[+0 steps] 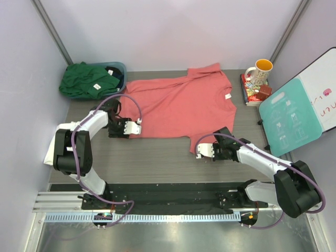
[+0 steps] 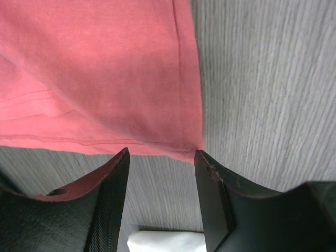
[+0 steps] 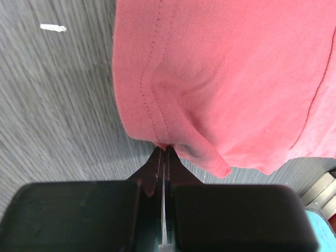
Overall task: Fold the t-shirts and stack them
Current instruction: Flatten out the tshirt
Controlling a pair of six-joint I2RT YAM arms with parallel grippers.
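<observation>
From above, the coral-red t-shirt (image 1: pixel 178 107) lies spread flat across the far middle of the table (image 1: pixel 157 163), collar toward the right edge and hem toward the left. This looks like the start of the first fold. The left gripper (image 1: pixel 137 127) sits at the hem's near corner and the right gripper (image 1: pixel 199 150) at the near edge by the sleeve. The dark green t-shirt (image 1: pixel 86 80) is heaped in the teal tub (image 1: pixel 119 71) at the far left corner. A mug (image 1: pixel 260 71) stands at the far right corner, well apart from the shirt. The bare strip along the near edge leaves room to lift and carry the cloth over. In the left wrist view the jaws stand released, and the hem corner lies just ahead of the fingertips (image 2: pixel 113 178), not between them. The next move probably calls for easing forward and low so that one finger slides under the corner before closing. In the right wrist view the jaws are clenched on a small pucker of the shirt's stitched edge, lifted a little off the table.
</observation>
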